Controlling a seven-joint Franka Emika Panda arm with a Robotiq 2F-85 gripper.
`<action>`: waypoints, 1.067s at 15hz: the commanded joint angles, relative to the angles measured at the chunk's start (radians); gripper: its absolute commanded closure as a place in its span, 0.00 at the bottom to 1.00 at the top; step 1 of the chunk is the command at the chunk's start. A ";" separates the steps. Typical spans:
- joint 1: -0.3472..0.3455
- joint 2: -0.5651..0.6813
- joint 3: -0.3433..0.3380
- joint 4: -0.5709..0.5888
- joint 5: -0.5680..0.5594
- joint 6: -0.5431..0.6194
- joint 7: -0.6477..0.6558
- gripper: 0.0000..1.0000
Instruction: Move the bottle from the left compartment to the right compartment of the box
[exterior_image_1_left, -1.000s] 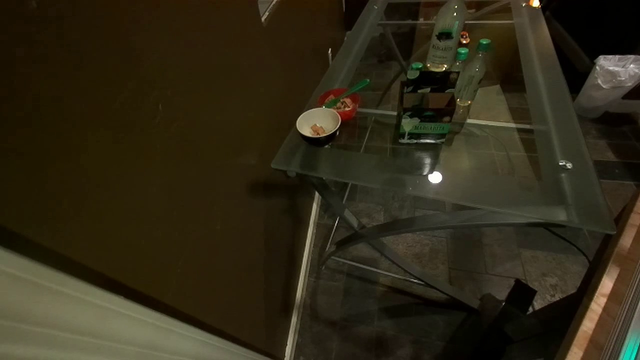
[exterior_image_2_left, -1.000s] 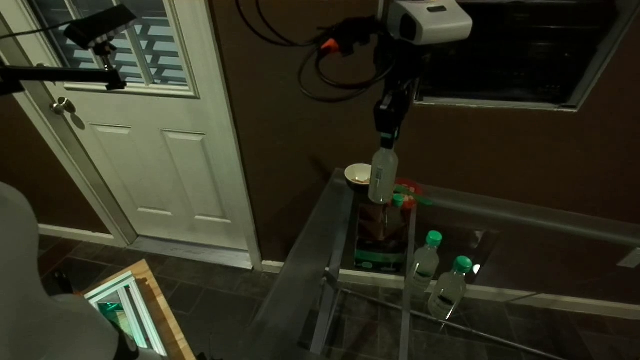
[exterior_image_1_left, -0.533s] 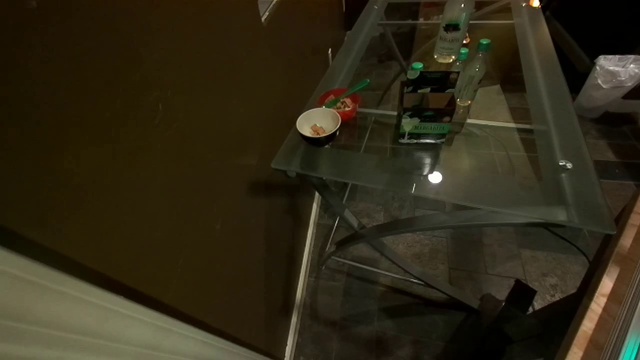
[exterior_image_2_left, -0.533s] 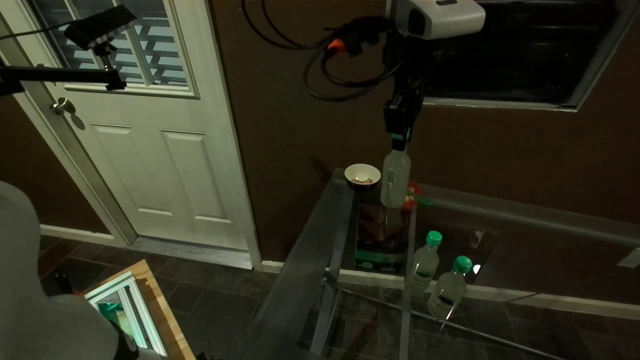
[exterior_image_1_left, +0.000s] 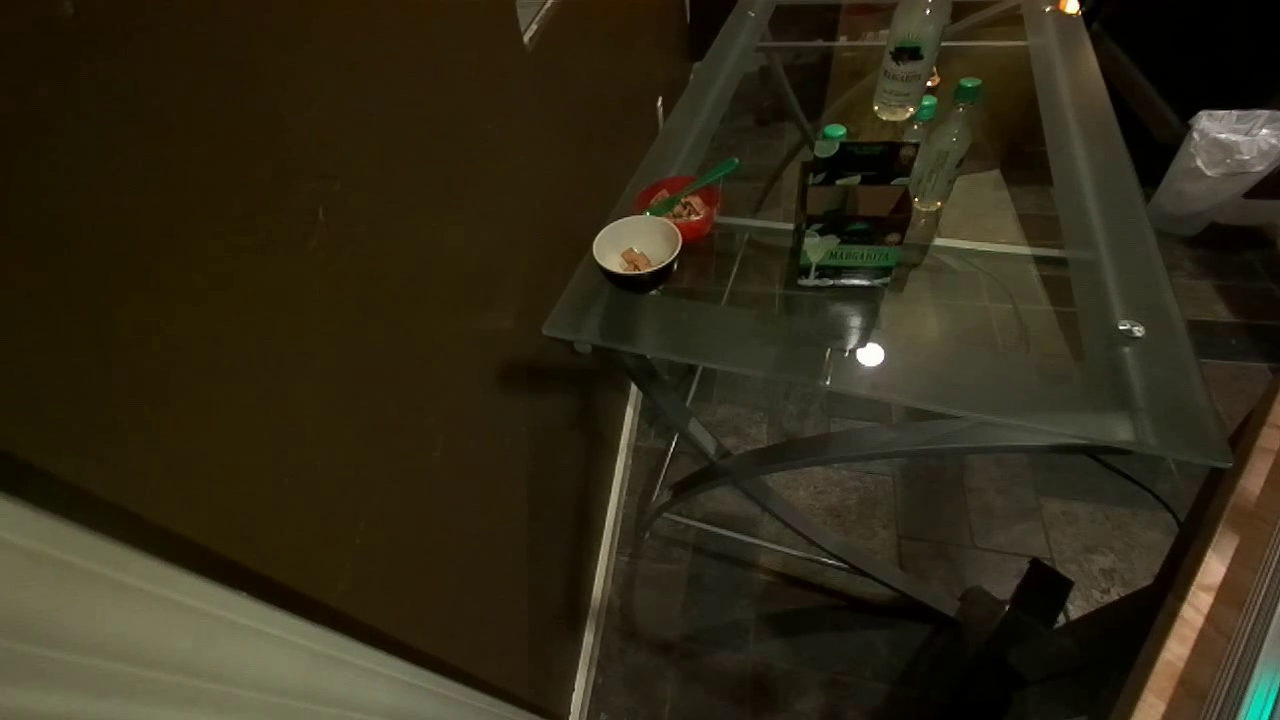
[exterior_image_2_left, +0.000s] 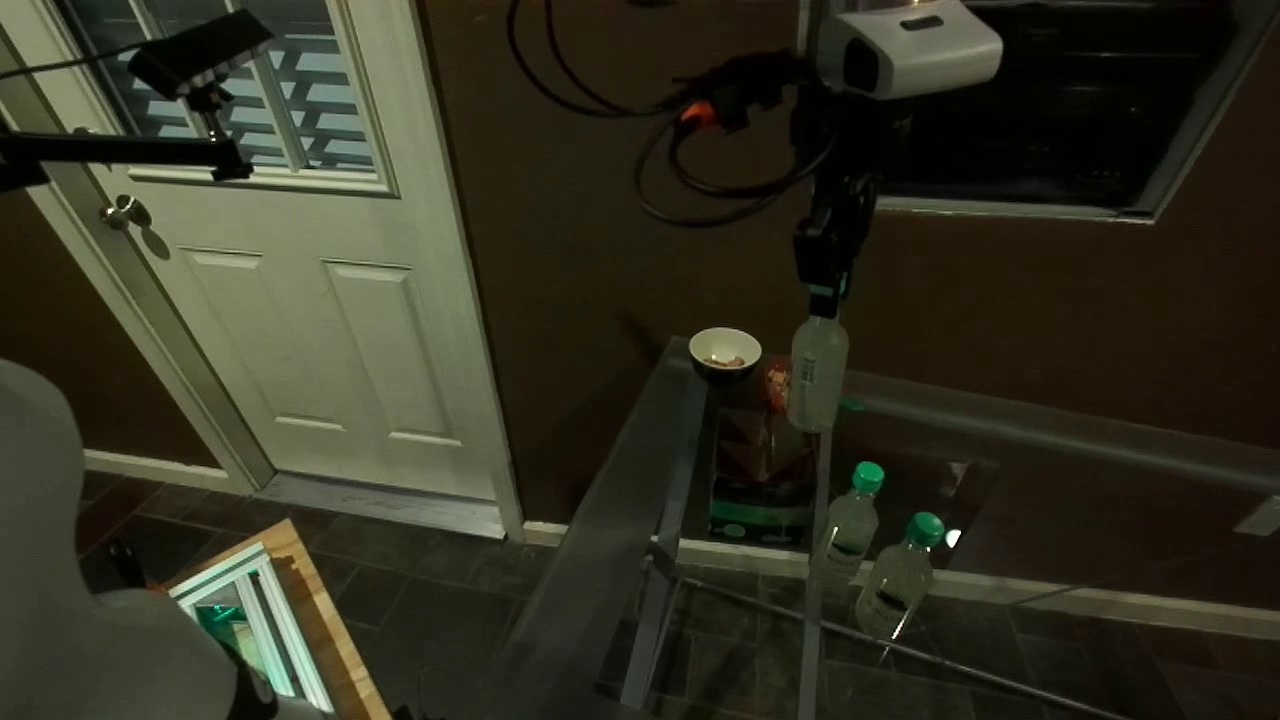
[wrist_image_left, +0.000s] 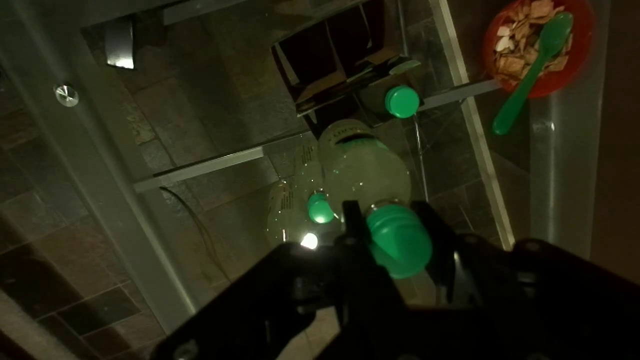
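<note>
Gripping a slim, see-through bottle (exterior_image_2_left: 818, 375) by its capped neck, the pincer (wrist_image_left: 387, 220) stands narrow in the wrist view, pressed to both sides of it. Printed with the word Margarita, this bottle leans slightly right in both exterior views, its whole base in sight above the upper right corner of the dark Margarita carton (exterior_image_1_left: 850, 257) in an exterior view. Dark compartments (wrist_image_left: 310, 55) of the carton show at the top middle of the wrist view. By its lower edge there, a green cap (wrist_image_left: 402, 101) is visible; whether the bottle beneath it stands inside the carton I cannot tell. Two green-capped bottles (exterior_image_2_left: 850, 530) stand on the glass worktop (exterior_image_1_left: 1000, 370), to the right of the carton, low and right of centre in an exterior view. Left of the carton in an exterior view, a white-lined dark bowl (exterior_image_1_left: 640, 228) holds a few pinkish pieces (exterior_image_1_left: 634, 261) near the worktop's corner, and just behind it sits a red bowl (wrist_image_left: 580, 65), a green spoon (wrist_image_left: 530, 82) laid across its contents. A pale bin (exterior_image_1_left: 1185, 205) stands at the upper right of an exterior view.
</note>
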 joint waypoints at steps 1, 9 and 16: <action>-0.009 0.045 -0.001 0.036 0.008 0.021 0.006 0.93; 0.001 0.113 -0.006 0.039 0.091 0.042 -0.045 0.93; 0.004 0.152 -0.010 0.033 0.106 0.041 -0.051 0.93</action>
